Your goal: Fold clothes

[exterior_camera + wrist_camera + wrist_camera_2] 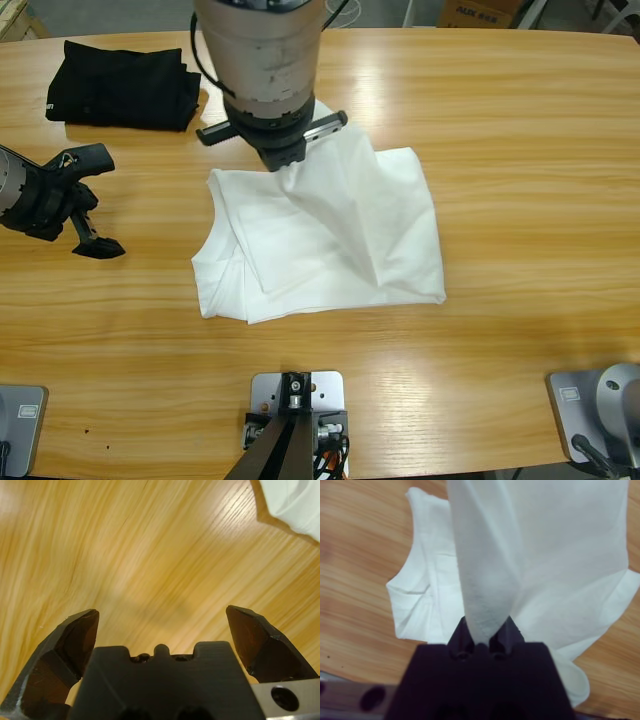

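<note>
White T-shirt [330, 235] lies partly folded near the middle of the wooden table [520, 150], slightly toward the far side. One portion of the cloth is pulled up off the pile into a taut ridge that runs to the far edge of the garment.

Right gripper [283, 160] comes down from the top of the high view, just left of centre, and is clamped on that raised fold; in the right wrist view [484, 630] the white fabric is pinched between the two black jaws and fans out above them, with the rest of the shirt resting on the wood behind.

Left gripper [85, 205] sits low at the left edge of the table, well apart from the shirt. Its jaws stand wide, nothing between them [162, 625]; only bare wood under it, a corner of white cloth at the upper right of its wrist view.

Black folded garment [122, 85] lies at the far left corner, untouched.
</note>
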### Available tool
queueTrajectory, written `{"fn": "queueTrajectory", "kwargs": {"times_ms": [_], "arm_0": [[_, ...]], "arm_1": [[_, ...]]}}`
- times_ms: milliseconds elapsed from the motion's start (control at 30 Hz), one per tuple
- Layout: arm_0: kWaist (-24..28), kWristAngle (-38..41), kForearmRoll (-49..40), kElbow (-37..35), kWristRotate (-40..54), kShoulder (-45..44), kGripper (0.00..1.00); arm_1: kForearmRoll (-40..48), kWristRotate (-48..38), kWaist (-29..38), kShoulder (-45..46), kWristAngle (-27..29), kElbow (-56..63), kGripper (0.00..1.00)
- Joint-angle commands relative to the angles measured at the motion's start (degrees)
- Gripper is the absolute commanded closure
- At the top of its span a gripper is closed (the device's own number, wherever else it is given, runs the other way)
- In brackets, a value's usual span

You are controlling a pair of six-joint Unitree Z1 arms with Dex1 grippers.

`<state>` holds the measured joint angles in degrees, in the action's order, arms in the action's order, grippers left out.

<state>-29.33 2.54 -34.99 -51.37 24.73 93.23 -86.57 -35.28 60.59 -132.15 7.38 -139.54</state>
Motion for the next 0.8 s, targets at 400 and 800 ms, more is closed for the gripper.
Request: {"fn": "queueTrajectory", "kwargs": {"times_ms": [400, 800], "arm_0": [[0.3, 0.5, -0.6, 2.4, -0.9, -0.3, 0.0], [0.2, 1.2, -0.4, 1.7, -4.3, 0.0, 0.0]], "arm_1": [[-5.4, 0.9, 5.5, -9.9, -6.4, -5.6, 0.978], [-5.4, -0.6, 5.8, -4.7, -7.9, -12.8, 0.0]]}}
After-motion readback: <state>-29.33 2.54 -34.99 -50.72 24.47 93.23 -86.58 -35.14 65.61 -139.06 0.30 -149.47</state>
